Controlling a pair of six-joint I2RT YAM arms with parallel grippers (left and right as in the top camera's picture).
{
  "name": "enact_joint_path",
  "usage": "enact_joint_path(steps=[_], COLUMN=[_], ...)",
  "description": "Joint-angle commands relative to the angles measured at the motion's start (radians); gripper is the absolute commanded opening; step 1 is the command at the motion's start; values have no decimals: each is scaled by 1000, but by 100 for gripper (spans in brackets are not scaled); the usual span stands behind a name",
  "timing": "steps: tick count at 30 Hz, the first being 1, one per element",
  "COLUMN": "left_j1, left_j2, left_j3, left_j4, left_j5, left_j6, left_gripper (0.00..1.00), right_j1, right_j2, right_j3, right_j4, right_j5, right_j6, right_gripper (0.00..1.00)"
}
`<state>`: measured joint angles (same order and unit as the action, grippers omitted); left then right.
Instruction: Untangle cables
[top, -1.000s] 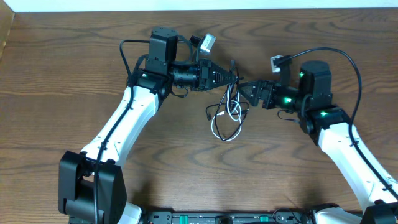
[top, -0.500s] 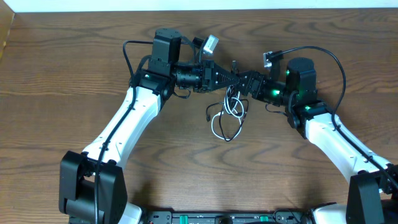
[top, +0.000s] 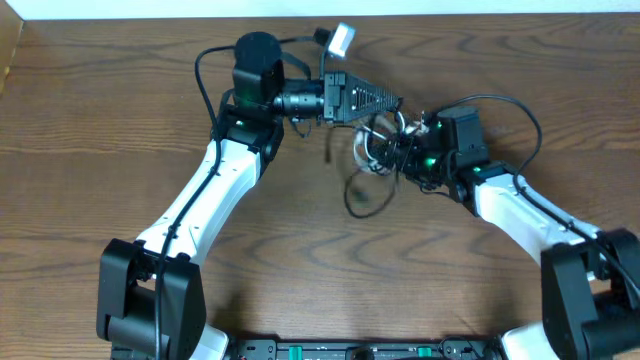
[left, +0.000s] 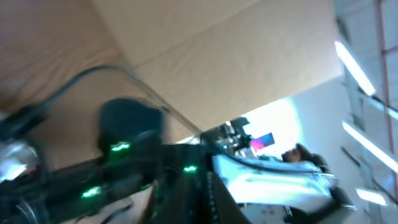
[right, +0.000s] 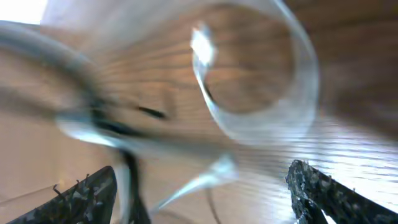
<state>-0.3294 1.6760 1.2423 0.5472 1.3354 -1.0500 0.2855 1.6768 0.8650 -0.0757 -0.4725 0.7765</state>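
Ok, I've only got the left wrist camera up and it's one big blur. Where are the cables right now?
Observer: From overhead, the white cable is bunched in small loops at the tip of the right gripper, close to the left gripper.
Operator: And the black one?
Observer: The black cable hangs out of that same bunch as a loose loop, toward the robot's side of the table.
Operator: Is the right gripper open?
Observer: Its wrist view shows the fingers wide apart, with a blurred white loop ahead of them.
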Motion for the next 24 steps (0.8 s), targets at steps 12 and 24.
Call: enact_joint_path(steps=[12, 24], left_j1=[123, 134], left_j2=[-12, -11], left_j3=[19, 18], left_j4=[304, -36], left_j5=[51, 46], left_j6=[-362, 8], left_gripper=[8, 8], right_j1=[-73, -134], right_j2=[41, -163], right_j3=[4, 142], right_j4=[-156, -668], right_j5=[51, 235], right_j6=[-195, -433], right_gripper=[73, 80])
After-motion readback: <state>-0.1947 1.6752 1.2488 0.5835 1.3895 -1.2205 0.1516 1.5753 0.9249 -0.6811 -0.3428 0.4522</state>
